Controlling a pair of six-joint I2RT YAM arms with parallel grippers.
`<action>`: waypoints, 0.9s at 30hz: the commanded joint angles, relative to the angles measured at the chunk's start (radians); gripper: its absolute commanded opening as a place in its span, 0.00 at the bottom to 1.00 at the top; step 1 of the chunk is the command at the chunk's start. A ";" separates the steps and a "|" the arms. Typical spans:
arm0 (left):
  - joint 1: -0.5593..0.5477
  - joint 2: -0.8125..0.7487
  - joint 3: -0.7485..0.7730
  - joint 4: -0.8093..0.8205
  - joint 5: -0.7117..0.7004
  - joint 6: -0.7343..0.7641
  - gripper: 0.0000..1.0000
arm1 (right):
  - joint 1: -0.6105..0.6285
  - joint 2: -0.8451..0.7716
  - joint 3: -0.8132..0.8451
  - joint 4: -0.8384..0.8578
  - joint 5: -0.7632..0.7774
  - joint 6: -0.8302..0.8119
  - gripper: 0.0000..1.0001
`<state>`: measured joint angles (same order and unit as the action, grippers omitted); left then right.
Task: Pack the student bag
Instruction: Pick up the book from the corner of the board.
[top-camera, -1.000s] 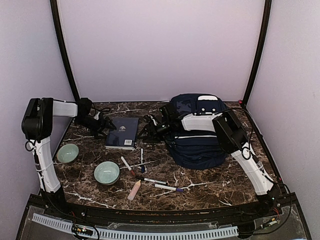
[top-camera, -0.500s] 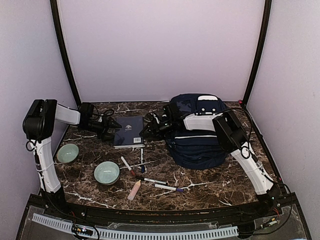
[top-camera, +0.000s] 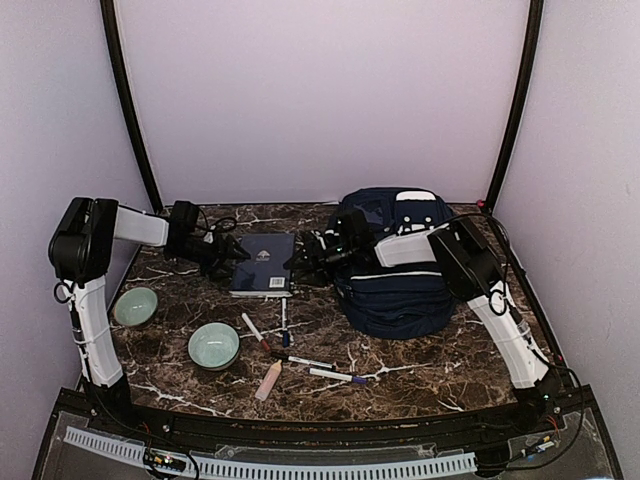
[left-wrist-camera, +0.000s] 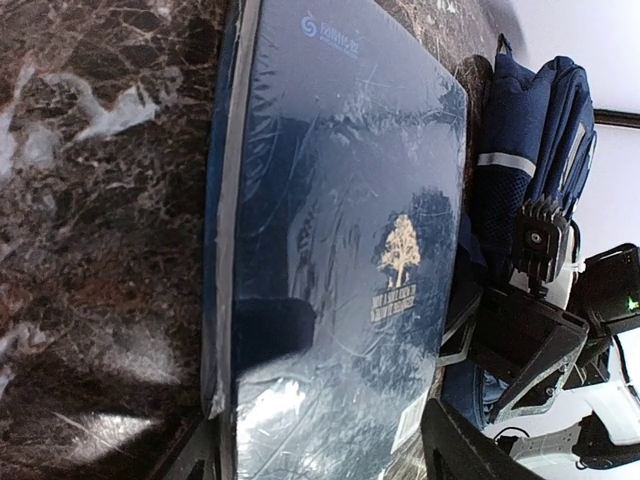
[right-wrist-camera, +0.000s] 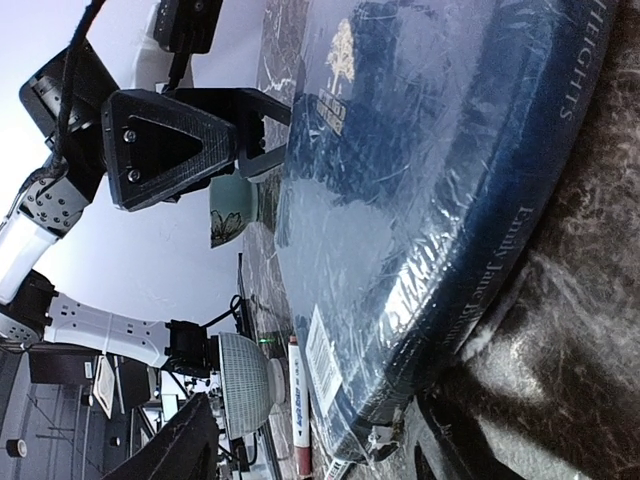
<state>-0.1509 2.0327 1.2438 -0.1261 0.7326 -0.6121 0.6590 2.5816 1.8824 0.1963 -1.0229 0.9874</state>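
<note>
Dark marble worktop (top-camera: 420, 370) with plain lilac walls (top-camera: 320, 100) round it. Student bag (top-camera: 400, 290) lies at the back right corner, a big navy thing with the right arm (top-camera: 410, 245) reaching across it. A navy shrink-wrapped book (top-camera: 262, 262) sits at the back middle, just left of the bag. Both claws are at that book: left gripper (top-camera: 233, 255) at its left edge, right gripper (top-camera: 298, 264) at its right edge. Each has its jaws well apart with the book's edge in between, though I can't tell if either actually pinches it. Two green bowls (top-camera: 213, 345) sit near the left edge, with pens (top-camera: 310, 363) scattered toward the near middle.
</note>
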 joint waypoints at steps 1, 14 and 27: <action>-0.072 0.005 -0.061 -0.070 0.076 0.016 0.72 | 0.045 -0.048 0.012 0.109 -0.005 0.050 0.63; -0.099 0.017 -0.069 0.015 0.099 -0.004 0.70 | 0.044 -0.174 -0.012 0.042 0.001 0.002 0.57; -0.119 0.046 -0.080 0.068 0.102 -0.037 0.69 | 0.027 -0.107 0.022 -0.349 0.286 -0.242 0.60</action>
<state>-0.2043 2.0323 1.2034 -0.0277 0.7429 -0.6228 0.6605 2.4432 1.8988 -0.1448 -0.7853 0.7956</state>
